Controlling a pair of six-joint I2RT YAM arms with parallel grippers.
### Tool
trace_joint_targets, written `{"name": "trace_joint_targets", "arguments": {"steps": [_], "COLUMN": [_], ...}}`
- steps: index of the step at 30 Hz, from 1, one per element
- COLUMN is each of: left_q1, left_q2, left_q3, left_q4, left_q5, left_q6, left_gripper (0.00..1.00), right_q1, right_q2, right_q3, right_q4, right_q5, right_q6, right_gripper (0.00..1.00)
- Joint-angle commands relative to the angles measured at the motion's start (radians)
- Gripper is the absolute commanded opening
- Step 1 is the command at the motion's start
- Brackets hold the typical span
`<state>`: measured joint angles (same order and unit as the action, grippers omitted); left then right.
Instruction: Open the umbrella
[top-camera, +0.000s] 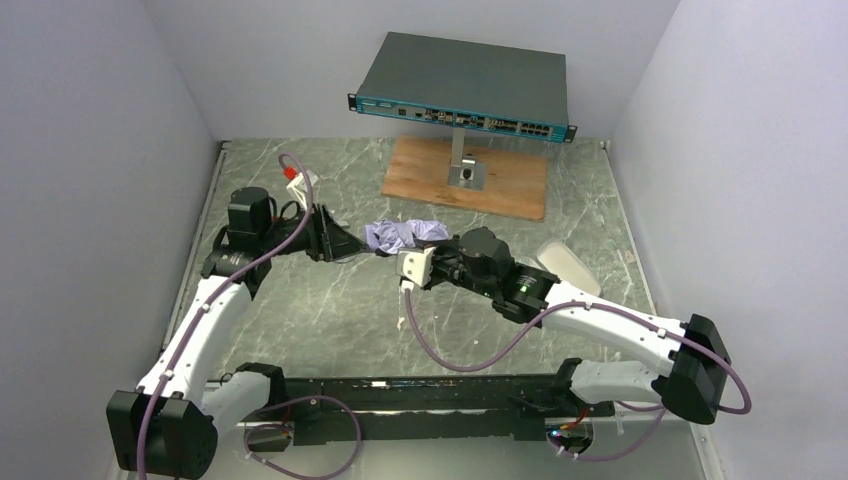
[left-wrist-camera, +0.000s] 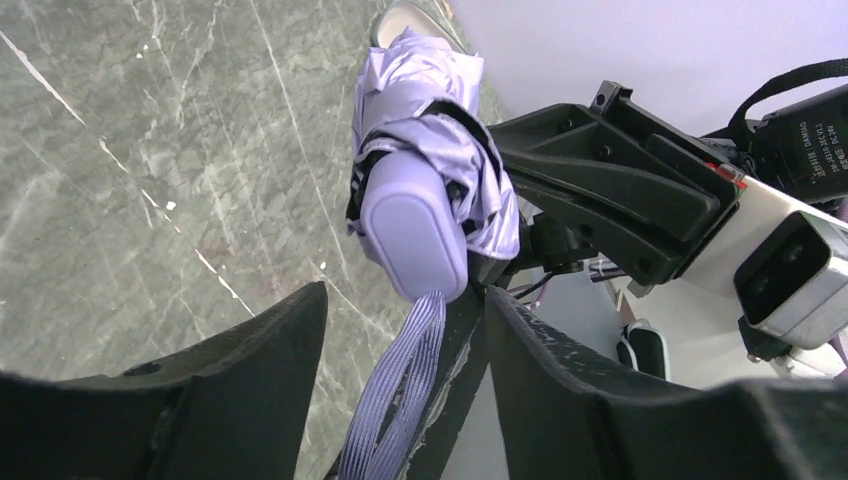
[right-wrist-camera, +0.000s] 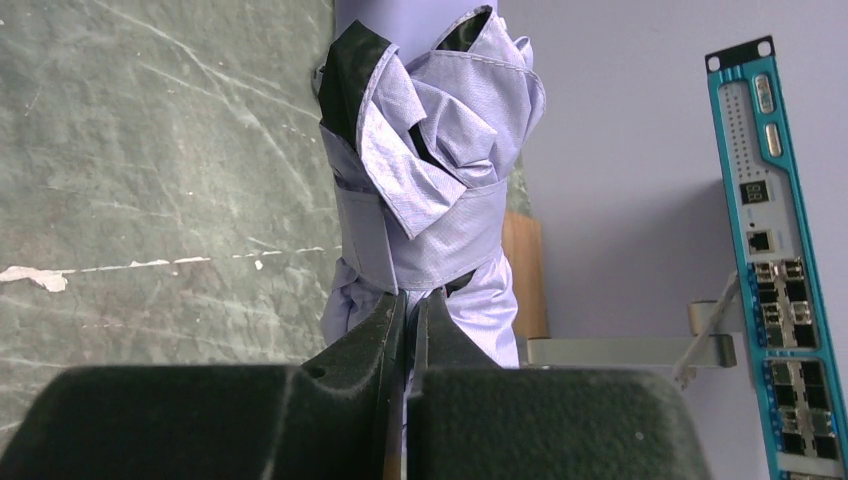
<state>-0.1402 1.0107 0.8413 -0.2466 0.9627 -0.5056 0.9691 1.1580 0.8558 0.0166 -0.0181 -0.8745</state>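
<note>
The folded umbrella (top-camera: 405, 236) is held above the table between my two grippers, its pale lavender fabric crumpled. In the left wrist view its rounded handle (left-wrist-camera: 415, 235) points at the camera. Its wrist strap (left-wrist-camera: 400, 390) hangs down between my fingers. My left gripper (left-wrist-camera: 406, 300) is open, with the handle's end level with the fingertips and a gap showing on each side. My right gripper (right-wrist-camera: 410, 300) is shut on a fold of the umbrella's fabric (right-wrist-camera: 440, 170) from the other side. In the top view, the left gripper (top-camera: 362, 247) and right gripper (top-camera: 437, 250) face each other across the umbrella.
A teal-fronted network switch (top-camera: 462, 90) stands on a post over a wooden board (top-camera: 510, 185) at the back. A pale oblong case (top-camera: 568, 265) lies behind the right arm. White walls close in on the left, right and back sides.
</note>
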Motion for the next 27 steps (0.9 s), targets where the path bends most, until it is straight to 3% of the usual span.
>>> {"name": "trace_joint_targets", "arguments": {"steps": [1, 6, 15, 17, 20, 24, 27], "left_q1": [-0.012, -0.027, -0.050, -0.056, -0.080, -0.100, -0.104], "left_q2": [0.004, 0.014, 0.001, 0.004, 0.012, 0.036, 0.053], "left_q3": [0.005, -0.007, -0.033, -0.037, -0.031, -0.013, -0.001], "left_q4": [0.095, 0.180, 0.173, 0.175, 0.173, 0.177, 0.167], "left_q5": [0.012, 0.045, 0.033, 0.023, 0.009, -0.009, -0.019], "left_q6": [-0.060, -0.111, -0.080, -0.076, -0.066, -0.069, -0.059], "left_gripper": [0.61, 0.60, 0.37, 0.38, 0.49, 0.49, 0.43], "right_q1": [0.027, 0.039, 0.042, 0.042, 0.049, 0.055, 0.058], "right_q2": [0.007, 0.020, 0.021, 0.012, 0.006, 0.012, 0.018], "right_q3": [0.017, 0.013, 0.019, 0.015, 0.007, 0.002, 0.000], "right_q4": [0.139, 0.155, 0.168, 0.166, 0.176, 0.203, 0.216], "right_q5": [0.017, 0.045, 0.080, 0.070, 0.056, 0.037, 0.039], "right_q6": [-0.043, -0.064, -0.015, -0.010, -0.013, -0.017, -0.017], "right_gripper": [0.00, 0.00, 0.00, 0.00, 0.00, 0.00, 0.00]}}
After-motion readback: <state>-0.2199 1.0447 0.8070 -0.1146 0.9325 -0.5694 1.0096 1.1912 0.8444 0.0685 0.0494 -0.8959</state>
